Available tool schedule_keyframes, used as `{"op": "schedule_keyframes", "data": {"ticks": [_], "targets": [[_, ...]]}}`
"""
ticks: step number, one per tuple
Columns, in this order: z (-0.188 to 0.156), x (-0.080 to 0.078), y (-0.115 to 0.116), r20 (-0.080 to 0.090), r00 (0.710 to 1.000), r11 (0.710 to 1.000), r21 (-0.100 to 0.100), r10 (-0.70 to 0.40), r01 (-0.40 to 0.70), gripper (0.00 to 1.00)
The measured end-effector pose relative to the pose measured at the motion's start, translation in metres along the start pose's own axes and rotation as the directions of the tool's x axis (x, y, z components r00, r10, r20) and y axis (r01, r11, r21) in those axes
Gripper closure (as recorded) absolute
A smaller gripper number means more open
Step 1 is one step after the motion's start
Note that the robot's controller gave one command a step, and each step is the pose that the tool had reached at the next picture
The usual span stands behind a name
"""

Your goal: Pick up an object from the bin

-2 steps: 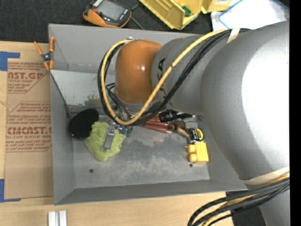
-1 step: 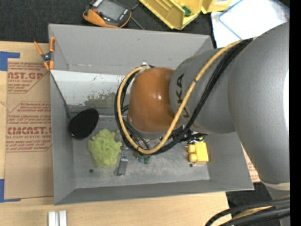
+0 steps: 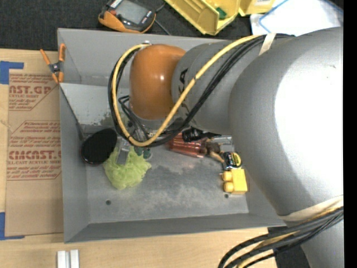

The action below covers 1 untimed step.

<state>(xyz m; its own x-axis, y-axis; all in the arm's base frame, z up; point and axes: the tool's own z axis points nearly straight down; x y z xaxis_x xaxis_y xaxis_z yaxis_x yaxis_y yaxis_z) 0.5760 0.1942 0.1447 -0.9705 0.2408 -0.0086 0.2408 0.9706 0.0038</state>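
Note:
My gripper [image 3: 133, 144] hangs under the arm's orange cover at the bin's left middle. It is low over the top edge of a pale green fuzzy clump [image 3: 126, 170], and I cannot tell whether it touches the clump. A black round disc [image 3: 99, 147] lies just left of the gripper, against the bin's left slope. To the right of the gripper lies a copper-brown cylindrical thing [image 3: 186, 146], partly under the arm.
A small yellow-and-black piece [image 3: 230, 160] and a yellow block [image 3: 235, 181] lie at the right, close to the arm. The arm covers the bin's upper right. Bare grey floor runs along the front of the bin.

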Motion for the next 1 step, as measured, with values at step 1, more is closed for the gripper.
{"op": "schedule_keyframes", "data": {"ticks": [1], "targets": [[0.0000,0.0000,0.0000,0.000,1.000,1.000,0.000,0.000,0.000,1.00]]}}
